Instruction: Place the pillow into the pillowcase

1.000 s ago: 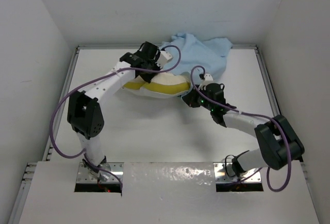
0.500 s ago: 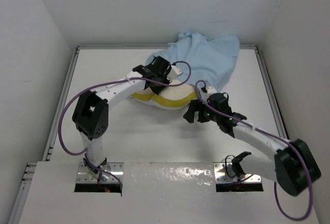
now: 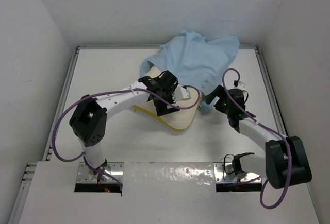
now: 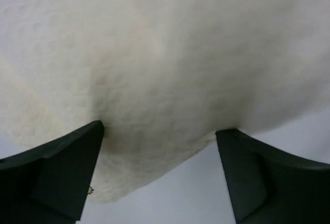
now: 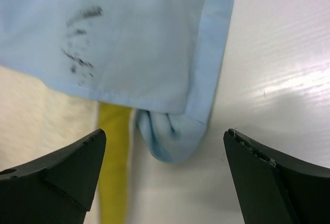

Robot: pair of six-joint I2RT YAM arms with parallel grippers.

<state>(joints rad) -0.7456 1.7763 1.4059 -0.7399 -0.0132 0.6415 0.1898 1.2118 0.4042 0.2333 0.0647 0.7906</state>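
Observation:
The cream pillow (image 3: 183, 117) with its yellow edge band lies flat near the table's middle. Its far end is tucked under the light blue pillowcase (image 3: 198, 62), which spreads toward the back wall. My left gripper (image 3: 166, 105) is low over the pillow with its jaws wide apart. In the left wrist view the pillow (image 4: 165, 54) fills the upper part of the frame and bulges between the left gripper's (image 4: 160, 131) tips. My right gripper (image 3: 212, 96) stands open at the pillowcase's near right corner. There a bunched fold of the pillowcase (image 5: 172, 141) lies between the right gripper's (image 5: 165, 144) tips, beside the pillow's yellow band (image 5: 113, 152).
The white table (image 3: 129, 141) is boxed in by white walls on three sides, with metal rails (image 3: 268, 85) along its left and right edges. Purple cables loop off both arms. Bare table shows to the right of the pillowcase corner (image 5: 278, 69).
Both grippers have opened. The left arm brought the pillow forward and let it drop flat; the pillowcase now drapes over its far end. The right gripper swung to the right.

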